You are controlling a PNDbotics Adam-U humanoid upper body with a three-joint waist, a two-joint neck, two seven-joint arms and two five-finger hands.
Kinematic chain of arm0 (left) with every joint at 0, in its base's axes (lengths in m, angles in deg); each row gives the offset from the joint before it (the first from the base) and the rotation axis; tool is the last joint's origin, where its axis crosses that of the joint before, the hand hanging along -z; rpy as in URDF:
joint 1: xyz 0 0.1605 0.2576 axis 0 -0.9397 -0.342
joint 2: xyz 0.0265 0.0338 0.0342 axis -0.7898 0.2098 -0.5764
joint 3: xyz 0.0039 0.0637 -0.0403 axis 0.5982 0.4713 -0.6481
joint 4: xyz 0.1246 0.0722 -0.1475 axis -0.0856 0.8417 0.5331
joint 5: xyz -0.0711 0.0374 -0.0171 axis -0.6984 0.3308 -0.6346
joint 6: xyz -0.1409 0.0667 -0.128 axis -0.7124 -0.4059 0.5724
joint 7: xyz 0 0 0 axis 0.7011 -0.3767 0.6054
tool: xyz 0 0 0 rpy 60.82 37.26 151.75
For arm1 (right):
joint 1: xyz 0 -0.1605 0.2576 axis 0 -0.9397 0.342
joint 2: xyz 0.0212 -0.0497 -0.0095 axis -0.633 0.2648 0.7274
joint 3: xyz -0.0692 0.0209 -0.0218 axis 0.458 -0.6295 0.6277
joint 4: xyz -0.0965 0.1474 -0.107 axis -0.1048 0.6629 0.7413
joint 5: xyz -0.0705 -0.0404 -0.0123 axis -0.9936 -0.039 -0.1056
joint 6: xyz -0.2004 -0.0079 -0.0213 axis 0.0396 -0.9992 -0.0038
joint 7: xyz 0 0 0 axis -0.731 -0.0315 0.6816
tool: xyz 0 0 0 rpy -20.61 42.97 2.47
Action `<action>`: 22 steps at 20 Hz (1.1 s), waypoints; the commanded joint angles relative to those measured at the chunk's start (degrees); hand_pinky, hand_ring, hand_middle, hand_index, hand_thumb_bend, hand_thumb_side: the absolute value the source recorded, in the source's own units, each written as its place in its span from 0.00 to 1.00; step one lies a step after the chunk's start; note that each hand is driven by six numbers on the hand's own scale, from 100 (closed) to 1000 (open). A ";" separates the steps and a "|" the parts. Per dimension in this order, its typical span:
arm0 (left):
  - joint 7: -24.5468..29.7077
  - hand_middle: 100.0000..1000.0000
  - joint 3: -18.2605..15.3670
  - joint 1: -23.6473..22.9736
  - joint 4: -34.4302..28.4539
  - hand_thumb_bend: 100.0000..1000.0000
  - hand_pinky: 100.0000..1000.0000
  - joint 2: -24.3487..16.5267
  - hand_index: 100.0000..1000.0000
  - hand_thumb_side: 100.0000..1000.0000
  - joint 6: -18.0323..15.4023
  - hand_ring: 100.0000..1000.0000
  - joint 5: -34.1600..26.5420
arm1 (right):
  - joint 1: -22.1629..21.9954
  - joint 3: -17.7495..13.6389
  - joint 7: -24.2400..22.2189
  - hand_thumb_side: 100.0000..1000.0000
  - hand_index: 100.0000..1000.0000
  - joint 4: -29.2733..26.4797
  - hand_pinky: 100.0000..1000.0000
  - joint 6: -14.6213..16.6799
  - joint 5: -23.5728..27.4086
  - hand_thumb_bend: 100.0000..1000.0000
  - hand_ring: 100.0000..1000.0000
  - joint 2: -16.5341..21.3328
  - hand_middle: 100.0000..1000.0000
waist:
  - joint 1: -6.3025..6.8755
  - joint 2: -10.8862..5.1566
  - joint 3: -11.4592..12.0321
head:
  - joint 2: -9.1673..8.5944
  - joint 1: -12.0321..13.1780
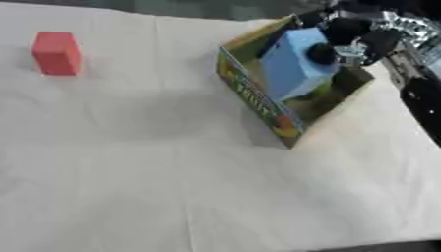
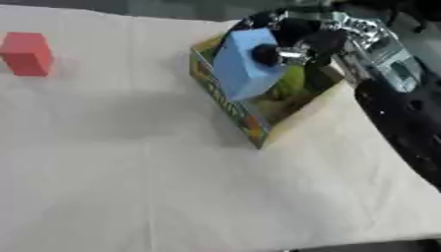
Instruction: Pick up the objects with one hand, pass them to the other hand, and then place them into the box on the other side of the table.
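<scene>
The right robot hand (image 2: 289, 42) grips 1 blue block (image 2: 244, 66) over the box (image 2: 258, 120); 1 red block (image 1: 57, 53) waits on the bench (image 1: 172, 187).

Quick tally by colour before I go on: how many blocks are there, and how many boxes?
Red block: 1, on the table at the left.
Blue block: 1, held by the right hand over the box.
Box: 1.
Total: 3 things.

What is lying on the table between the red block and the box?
Nothing: between the red block and the box there is only bare white cloth, as the left eye view shows.
</scene>
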 commanded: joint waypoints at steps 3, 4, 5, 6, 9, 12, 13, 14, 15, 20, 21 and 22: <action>1.90 0.70 -4.53 -0.30 -4.15 0.43 0.59 1.57 0.68 0.14 2.77 0.57 -6.72 | 0.12 -5.36 8.60 0.18 0.46 11.87 0.90 5.68 1.05 0.00 0.92 6.26 0.41 | -0.30 -0.05 0.23 | -0.99 -0.37; 2.52 0.70 -4.83 -0.30 -4.60 0.43 0.59 1.77 0.68 0.14 3.39 0.56 -7.52 | -0.05 -6.06 11.65 0.18 0.46 14.01 0.90 8.05 0.01 0.00 0.91 7.11 0.40 | -0.35 -0.07 0.23 | -1.06 -0.26; 3.09 0.70 -5.05 -0.26 -4.92 0.42 0.59 1.91 0.68 0.15 3.89 0.56 -8.25 | -0.23 -6.43 14.78 0.17 0.47 16.16 0.90 10.42 -0.84 0.00 0.91 7.92 0.40 | -0.40 -0.09 0.22 | -1.14 -0.14; 3.66 0.70 -5.20 -0.19 -5.16 0.42 0.59 2.04 0.69 0.15 4.25 0.56 -8.88 | -0.37 -6.52 17.70 0.17 0.47 18.33 0.89 12.56 -1.81 0.00 0.91 8.66 0.40 | -0.43 -0.09 0.23 | -1.23 -0.05; 5.10 0.70 -5.44 0.14 -5.79 0.40 0.58 2.56 0.69 0.16 4.82 0.55 -10.33 | -0.57 -6.06 23.14 0.16 0.46 23.54 0.89 17.93 -4.90 0.00 0.90 10.04 0.40 | -0.47 0.00 0.33 | -1.59 0.11; 6.06 0.70 -5.49 0.37 -6.21 0.40 0.59 2.84 0.69 0.16 5.07 0.55 -11.36 | -0.99 -5.46 23.64 0.15 0.46 25.31 0.89 20.93 -5.78 0.00 0.90 10.21 0.40 | -0.41 0.13 0.25 | -1.50 0.41; 6.26 0.70 -5.49 0.45 -6.32 0.40 0.59 2.89 0.69 0.16 5.09 0.55 -11.54 | -1.15 -5.43 23.38 0.15 0.46 25.45 0.89 21.55 -5.87 0.00 0.90 10.23 0.40 | -0.41 0.19 0.23 | -1.46 0.45; 6.42 0.70 -5.51 0.50 -6.44 0.39 0.59 2.95 0.69 0.16 5.11 0.55 -11.66 | -1.31 -5.45 23.04 0.15 0.46 25.55 0.89 22.12 -5.93 0.00 0.90 10.27 0.40 | -0.42 0.24 0.21 | -1.38 0.41; 6.54 0.70 -5.55 0.52 -6.53 0.39 0.59 3.00 0.70 0.16 5.14 0.55 -11.73 | -1.46 -5.52 22.73 0.15 0.46 25.65 0.89 22.63 -5.99 0.00 0.90 10.33 0.40 | -0.44 0.30 0.22 | -1.34 0.34; 6.59 0.70 -5.97 0.44 -6.83 0.38 0.59 3.11 0.69 0.17 5.52 0.55 -11.76 | -2.45 -5.53 20.93 0.14 0.46 25.10 0.89 23.90 -6.31 0.00 0.90 10.18 0.40 | -0.57 0.58 0.30 | -1.38 0.02; 6.58 0.70 -6.03 0.45 -6.89 0.38 0.59 3.16 0.69 0.17 5.62 0.55 -11.78 | -2.55 -5.44 20.40 0.14 0.46 24.63 0.89 23.77 -6.34 0.00 0.90 10.02 0.40 | -0.60 0.62 0.31 | -1.38 -0.03; 6.59 0.70 -6.04 0.51 -6.97 0.38 0.59 3.24 0.69 0.17 5.68 0.55 -11.78 | -2.55 -5.38 20.03 0.14 0.46 24.06 0.89 23.74 -6.40 0.00 0.90 9.91 0.40 | -0.63 0.66 0.34 | -1.40 -0.10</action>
